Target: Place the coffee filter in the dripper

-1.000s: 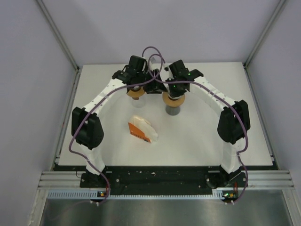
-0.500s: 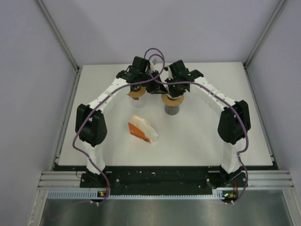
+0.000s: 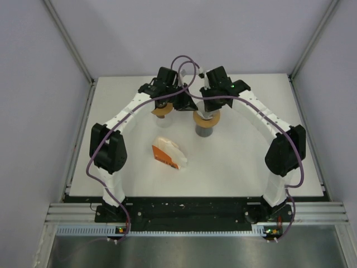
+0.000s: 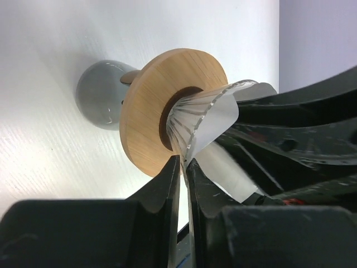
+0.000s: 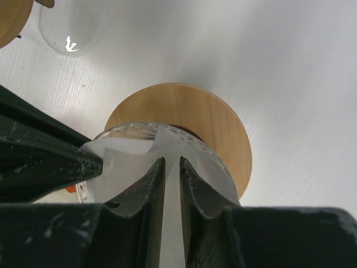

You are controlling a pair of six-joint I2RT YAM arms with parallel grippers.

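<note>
The dripper [image 3: 206,118], a ribbed glass cone in a wooden ring [image 5: 206,117], stands on a grey cup [image 4: 100,100] at the back centre. The white coffee filter [image 5: 125,162] sits inside the cone, one flap standing above the rim [image 4: 220,120]. My left gripper [image 4: 182,164] reaches in from the left. Its jaws are pinched almost together on the filter's edge at the glass rim. My right gripper [image 5: 172,162] hangs over the cone from the right. Its jaws stand slightly apart, with filter paper showing in the gap.
A second wooden-ringed dripper [image 3: 162,110] sits just left of the first, over a clear glass [image 5: 67,25]. An orange and white filter packet [image 3: 168,153] lies on the table nearer the arm bases. Both wrists crowd the space above the dripper.
My left jaws have closed in on the filter's edge at the rim. My right jaws have parted a little, and the right arm's elbow has swung outward to the right.
</note>
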